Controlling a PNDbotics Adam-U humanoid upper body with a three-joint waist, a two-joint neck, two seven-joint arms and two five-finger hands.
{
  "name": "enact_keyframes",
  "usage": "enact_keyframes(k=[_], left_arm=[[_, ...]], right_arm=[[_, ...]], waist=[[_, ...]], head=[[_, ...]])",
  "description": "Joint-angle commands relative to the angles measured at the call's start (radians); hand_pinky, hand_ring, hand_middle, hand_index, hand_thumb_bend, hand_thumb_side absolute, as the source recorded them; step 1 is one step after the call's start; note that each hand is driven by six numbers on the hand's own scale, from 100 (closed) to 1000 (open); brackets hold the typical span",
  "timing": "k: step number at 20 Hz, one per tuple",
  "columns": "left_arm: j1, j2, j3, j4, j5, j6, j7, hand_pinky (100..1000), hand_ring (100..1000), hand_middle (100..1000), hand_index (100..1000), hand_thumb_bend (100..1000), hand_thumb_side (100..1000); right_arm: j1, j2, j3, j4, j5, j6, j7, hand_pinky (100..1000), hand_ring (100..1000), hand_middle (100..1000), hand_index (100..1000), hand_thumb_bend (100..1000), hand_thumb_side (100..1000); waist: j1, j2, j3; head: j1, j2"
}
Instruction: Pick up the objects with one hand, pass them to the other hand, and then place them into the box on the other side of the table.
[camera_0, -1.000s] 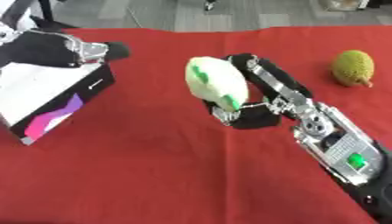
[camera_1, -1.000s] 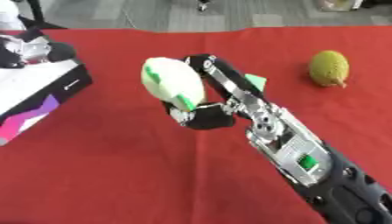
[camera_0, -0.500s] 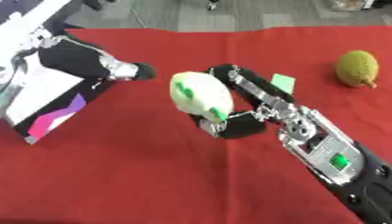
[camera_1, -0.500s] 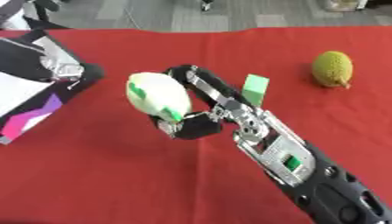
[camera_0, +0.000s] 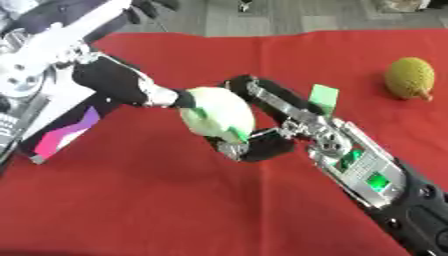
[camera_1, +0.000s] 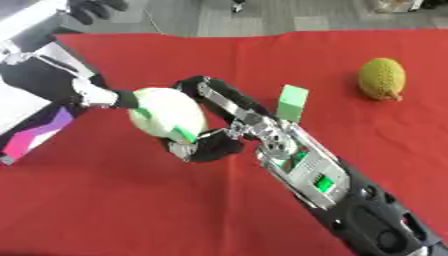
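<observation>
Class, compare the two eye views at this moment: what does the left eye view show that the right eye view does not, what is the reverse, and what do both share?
Only the left eye view shows more of the box at the left edge, with its dark side panel and pink and purple marking fully in view.

Only the right eye view shows more red tablecloth to the right of the yellow spiky fruit.

Both show the right hand curled round the pale green round object, the left hand reaching to it, and a green block behind the right arm.
</observation>
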Motion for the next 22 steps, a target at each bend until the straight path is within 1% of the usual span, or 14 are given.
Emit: enact_keyframes(k=[1,3,5,6,9,12,16,19,22], left_arm=[[-0.024,0.003,-0.01,0.011,-0.02,0.0,-0.025,792,810,821,860,742,348],[-0.027,-0.001,-0.017,0.023,-0.03,-0.004,-0.042,796,813,824,861,735,328],[-0.03,-0.005,-0.026,0.037,-0.042,-0.011,-0.067,800,816,827,861,712,308],[-0.031,-0.006,-0.027,0.042,-0.048,-0.015,-0.077,802,817,828,860,700,290],[-0.032,-0.009,-0.031,0.057,-0.063,-0.031,-0.108,805,819,830,857,682,268],[-0.031,-0.009,-0.032,0.068,-0.08,-0.052,-0.135,809,823,833,856,663,257],[-0.028,-0.011,-0.036,0.077,-0.092,-0.084,-0.189,815,828,839,856,651,244],[-0.027,-0.012,-0.032,0.077,-0.098,-0.097,-0.219,817,829,840,857,650,247],[-0.026,-0.015,-0.034,0.078,-0.099,-0.102,-0.24,816,829,840,858,650,252]], right_arm=[[-0.025,0.007,0.004,-0.009,0.009,0.005,0.011,799,620,606,708,239,100],[-0.03,0.011,0.008,-0.007,0.018,0.014,0.02,799,620,605,708,243,100],[-0.033,0.018,0.012,0.006,0.026,0.037,0.026,797,618,604,707,245,100],[-0.034,0.021,0.014,0.012,0.024,0.051,0.026,796,617,621,706,246,100],[-0.039,0.032,0.023,0.033,-0.02,0.126,0.033,792,612,619,704,227,100],[-0.048,0.036,0.031,0.028,-0.069,0.204,0.034,792,610,617,703,210,100],[-0.053,0.037,0.035,0.014,-0.092,0.267,0.022,792,611,617,704,203,100],[-0.059,0.042,0.033,0.016,-0.103,0.32,-0.02,793,613,619,706,199,100],[-0.065,0.048,0.037,0.013,-0.105,0.358,-0.093,793,615,621,708,198,100]], waist=[[0.013,-0.036,0.0],[0.013,-0.036,0.0],[0.013,-0.037,0.0],[0.013,-0.038,0.0],[0.011,-0.039,0.0],[0.01,-0.04,0.0],[0.009,-0.041,0.0],[0.009,-0.041,-0.001],[0.009,-0.041,-0.002]], head=[[0.0,0.006],[0.0,0.006],[0.001,0.006],[0.001,0.006],[0.003,0.006],[0.005,0.006],[0.002,0.006],[-0.001,0.006],[-0.004,0.006]])
